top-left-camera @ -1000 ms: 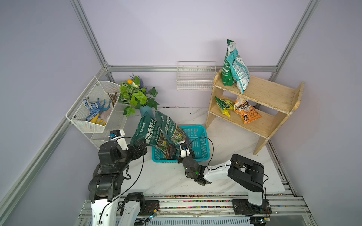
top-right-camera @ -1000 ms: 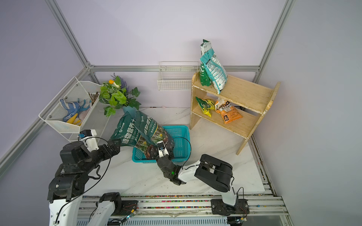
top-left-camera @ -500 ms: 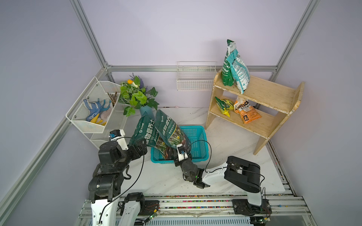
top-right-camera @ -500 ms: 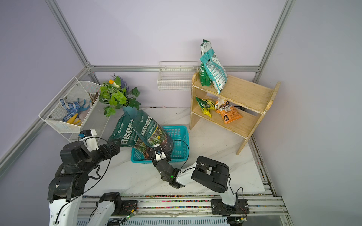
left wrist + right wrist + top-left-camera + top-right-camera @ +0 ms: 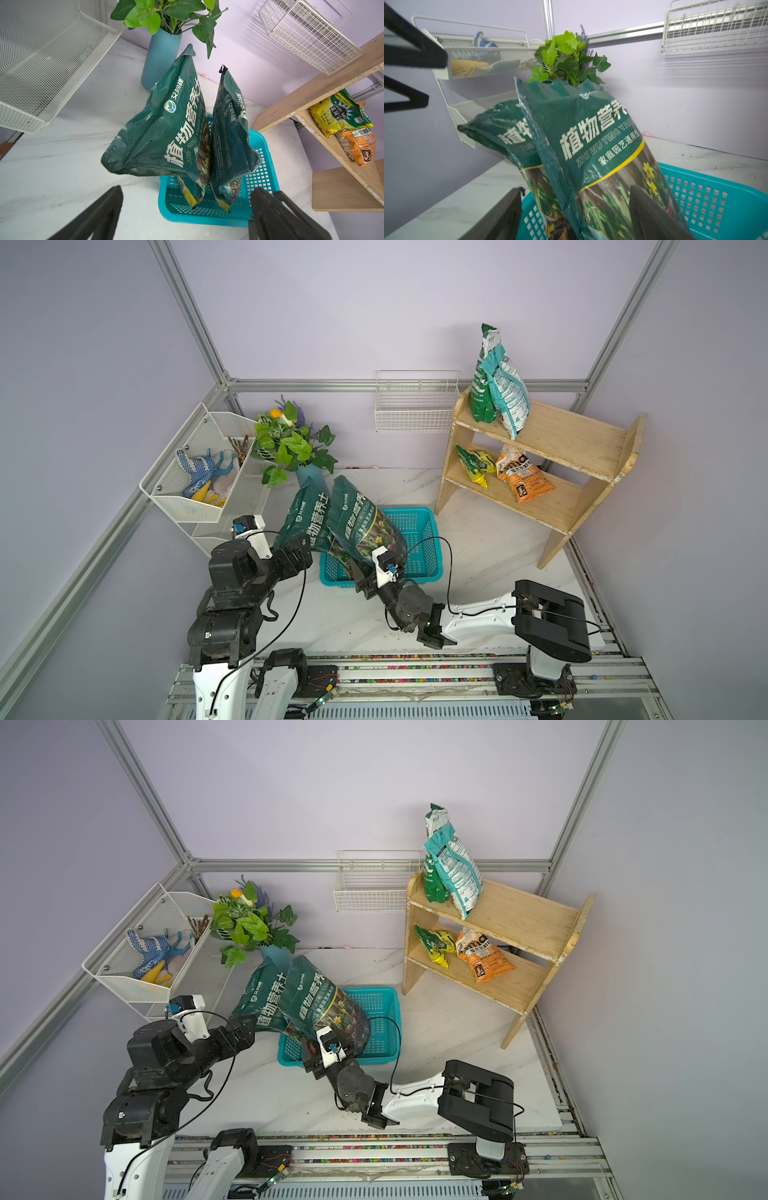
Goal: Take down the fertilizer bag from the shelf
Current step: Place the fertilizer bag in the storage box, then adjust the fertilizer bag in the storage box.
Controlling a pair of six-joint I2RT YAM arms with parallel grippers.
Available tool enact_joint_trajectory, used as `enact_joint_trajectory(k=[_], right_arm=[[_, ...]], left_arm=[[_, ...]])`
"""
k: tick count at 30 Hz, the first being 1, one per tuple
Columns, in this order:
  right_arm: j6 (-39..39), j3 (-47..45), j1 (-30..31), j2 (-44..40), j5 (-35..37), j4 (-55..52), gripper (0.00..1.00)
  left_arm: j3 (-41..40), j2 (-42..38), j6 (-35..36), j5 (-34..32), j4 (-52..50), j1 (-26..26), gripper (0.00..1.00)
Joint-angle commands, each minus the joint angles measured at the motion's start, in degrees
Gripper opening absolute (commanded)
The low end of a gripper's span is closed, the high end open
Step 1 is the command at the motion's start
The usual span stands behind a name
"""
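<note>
Right gripper (image 5: 576,188) wide in front of nearer green bag (image 5: 591,145), teal basket (image 5: 695,197) below. Left gripper (image 5: 187,189) wide, empty. Marble table (image 5: 62,166), lilac walls (image 5: 374,302).

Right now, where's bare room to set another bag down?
Free: marble between basket and shelf; top tier beyond the teal bags. Crowded: basket, two green bags in it, right tool open in front of them.

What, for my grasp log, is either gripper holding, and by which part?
Nothing. The left gripper is open and empty; the right gripper is open in front of a dark green plastic bag.
</note>
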Motion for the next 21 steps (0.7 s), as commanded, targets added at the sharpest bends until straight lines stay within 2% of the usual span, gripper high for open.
enact_joint_trajectory(k=[1,3,6,10,14,21], right_arm=[[2.7,4.5,-0.1,-3.7,5.3,-9.4,0.87],[6.3,8.4,-1.1,-4.6,6.9,-18.7,0.87],[15.7,16.9,-4.9,-4.4,4.5,-36.6,0.81],[22.6,25.6,-10.0,-2.7,0.1,-50.0,0.75],[24.1,32.2,-12.9,-0.5,-4.3,-56.3,0.71],[26.1,39.8,-12.9,8.2,-11.1,-61.2,0.67]], left_arm=[[-2.6,-0.4,-0.1,0.7,0.6,0.3,1.00],[-2.6,-0.4,0.0,0.7,0.6,0.3,1.00],[-2.6,-0.5,0.0,0.7,0.6,0.3,1.00],[-2.6,-0.5,0.0,0.6,0.6,0.3,1.00],[-2.6,-0.4,0.0,0.6,0.6,0.3,1.00],[-2.6,-0.5,0.0,0.5,0.6,0.3,1.00]])
